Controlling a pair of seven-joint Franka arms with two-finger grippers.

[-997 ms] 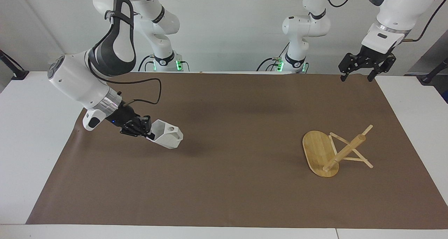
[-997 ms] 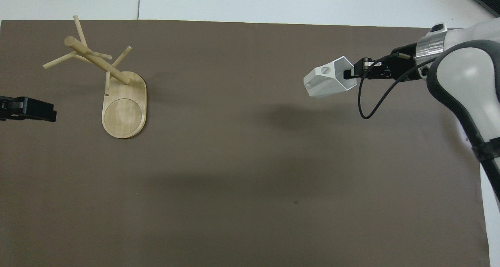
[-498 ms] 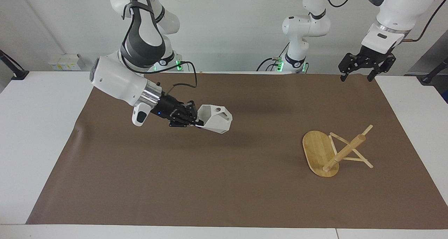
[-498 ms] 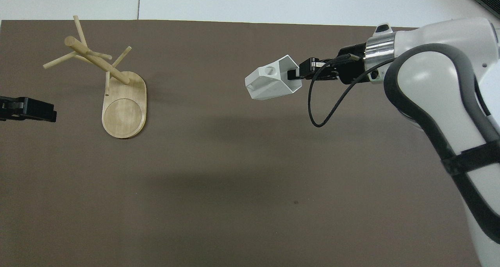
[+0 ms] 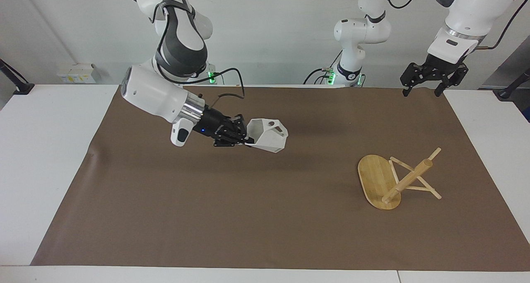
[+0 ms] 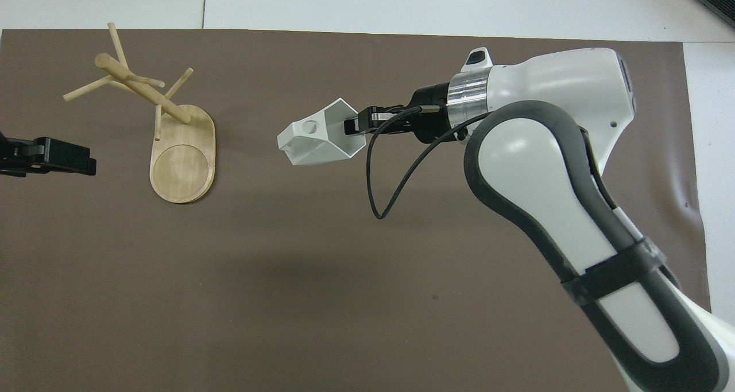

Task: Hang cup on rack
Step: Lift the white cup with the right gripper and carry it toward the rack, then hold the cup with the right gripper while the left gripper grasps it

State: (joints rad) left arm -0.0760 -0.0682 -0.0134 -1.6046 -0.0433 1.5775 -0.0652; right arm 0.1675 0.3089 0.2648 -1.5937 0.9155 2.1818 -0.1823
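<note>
The white faceted cup (image 5: 269,134) (image 6: 318,141) hangs tipped on its side over the middle of the brown mat, its handle hole facing up. My right gripper (image 5: 247,140) (image 6: 353,127) is shut on the cup's rim wall, one finger inside the mouth. The bamboo rack (image 5: 408,180) (image 6: 146,93) stands on its oval base toward the left arm's end of the table, well apart from the cup. My left gripper (image 5: 421,93) (image 6: 86,161) waits open and holding nothing above the mat's corner at its own end.
A brown mat (image 5: 265,216) covers most of the white table (image 5: 45,150). A black cable (image 6: 396,174) loops down from the right wrist. Nothing else lies on the mat between cup and rack.
My right arm has lifted the cup and carried it from its own end toward the middle of the mat, closer to the rack. The left arm has hardly moved.
</note>
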